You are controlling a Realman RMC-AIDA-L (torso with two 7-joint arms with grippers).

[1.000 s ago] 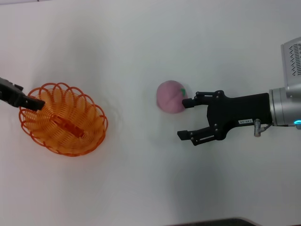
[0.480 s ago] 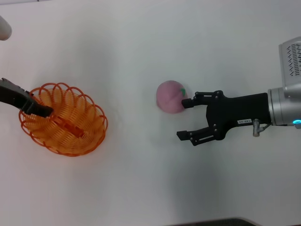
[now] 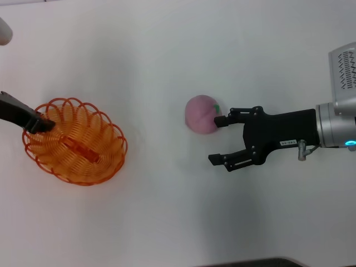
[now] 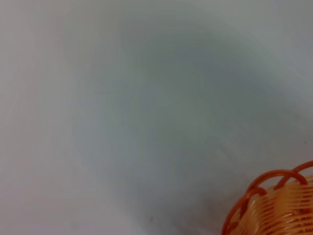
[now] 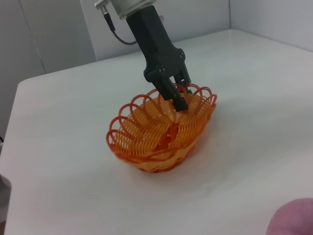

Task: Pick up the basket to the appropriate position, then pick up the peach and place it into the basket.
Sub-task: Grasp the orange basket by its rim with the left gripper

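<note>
Your left gripper [image 5: 177, 97] is closing on the left rim of the basket [image 3: 75, 141], which sits on the white table [image 3: 167, 67] at your left with bare surface all round it. Your right gripper [image 3: 221, 140] stands wide, one fingertip touching the peach [image 3: 201, 114] near the table's middle. A small white label on the right gripper's body is probably printed, but too small to read.

I see the basket [image 3: 75, 141] as looped orange plastic wire, slightly glossy. The peach [image 3: 201, 114] looks matt pink, soft-skinned. Right gripper [image 3: 221, 140] is matt black plastic on a brushed silver metal wrist. Table [image 3: 167, 55] reads smooth, matt white.
</note>
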